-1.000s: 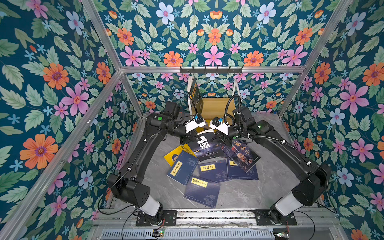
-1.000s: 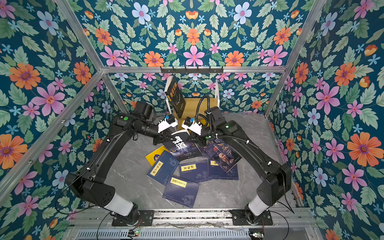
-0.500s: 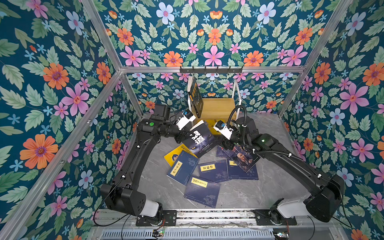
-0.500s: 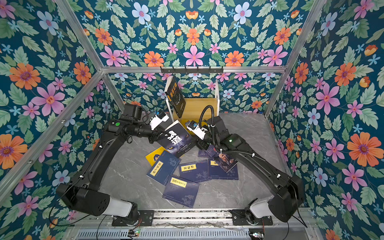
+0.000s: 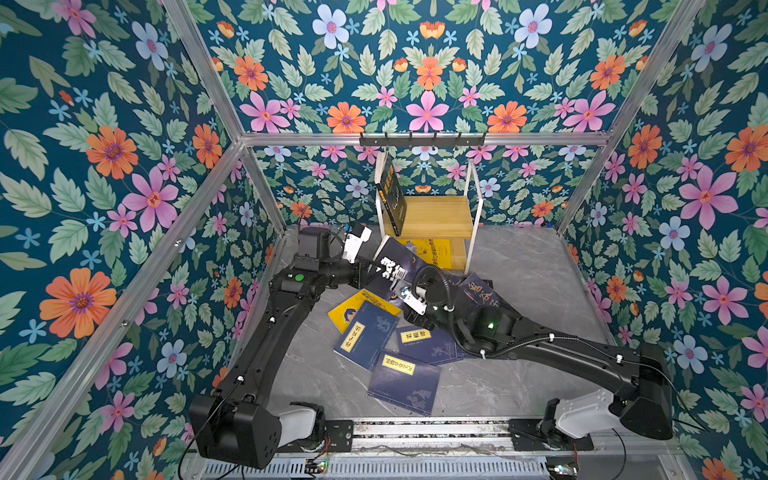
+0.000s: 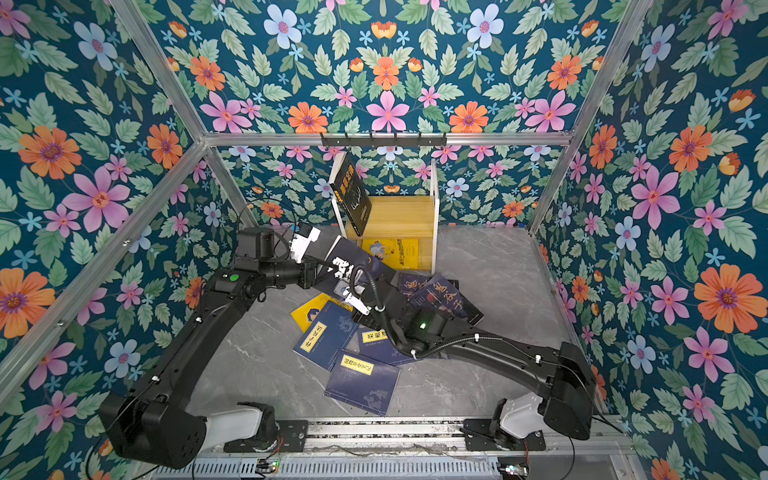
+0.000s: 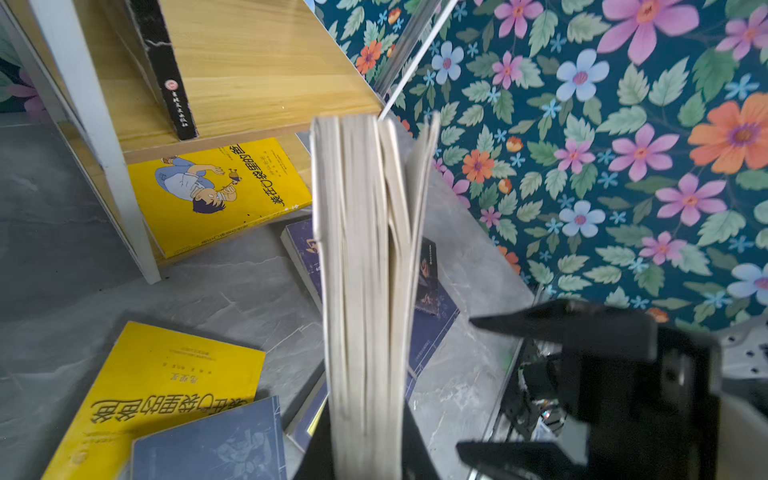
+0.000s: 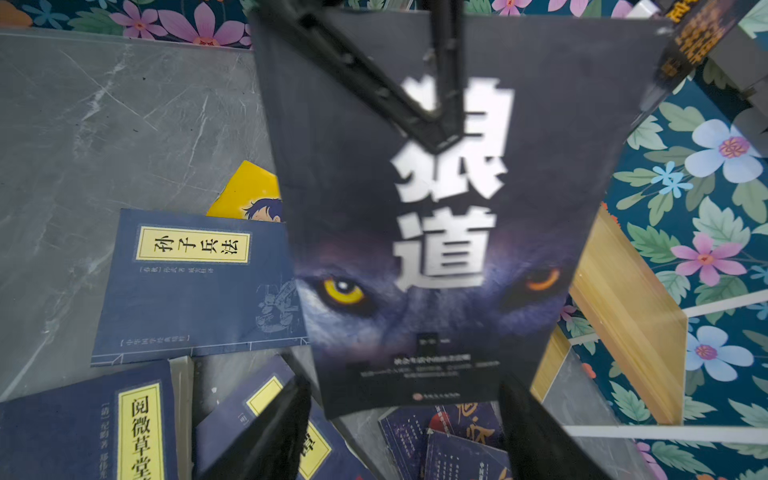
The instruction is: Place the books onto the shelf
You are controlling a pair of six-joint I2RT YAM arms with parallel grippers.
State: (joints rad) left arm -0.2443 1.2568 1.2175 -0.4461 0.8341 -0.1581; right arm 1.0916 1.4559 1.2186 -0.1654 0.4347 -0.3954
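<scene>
DESK: Book aloft in the frame. Which one, and who has it?

PHOTOGRAPHER: It's a black paperback with yellow wolf eyes and big white title characters [image 8: 419, 257]. The left gripper [image 5: 374, 270] is clamped on it near one edge, and its black fingers [image 8: 448, 62] lie across the cover. The book hangs tilted above the grey marble-look floor [image 5: 519, 270], at 6 o'clock of the shelf.

DESK: The shelf?

PHOTOGRAPHER: It's a small two-tier rack with a thin white metal frame and light yellowish wooden boards [image 5: 440, 212], at 12 o'clock of the floor in both top views. A black book with gold lettering [image 5: 392, 195] stands leaning at the 9 o'clock end of the upper board. A yellow cartoon-cover book [image 5: 430, 251] lies flat on the lower one.

DESK: The other arm?

PHOTOGRAPHER: The right gripper [image 7: 494, 386] sits at 5 o'clock of the held book, jaws apart, holding nothing. The left wrist view shows a gap between it and the page edges.

DESK: The remaining books?

PHOTOGRAPHER: They are loose on the floor mid-frame. There are thin navy paperbacks with yellow title labels [image 5: 365, 334]. Another yellow cartoon cover [image 5: 351, 309] lies partly under one of them at 10 o'clock of the heap. Purple-blue covers [image 5: 482, 293] lie at 2 o'clock, partly hidden by the right arm.
</scene>
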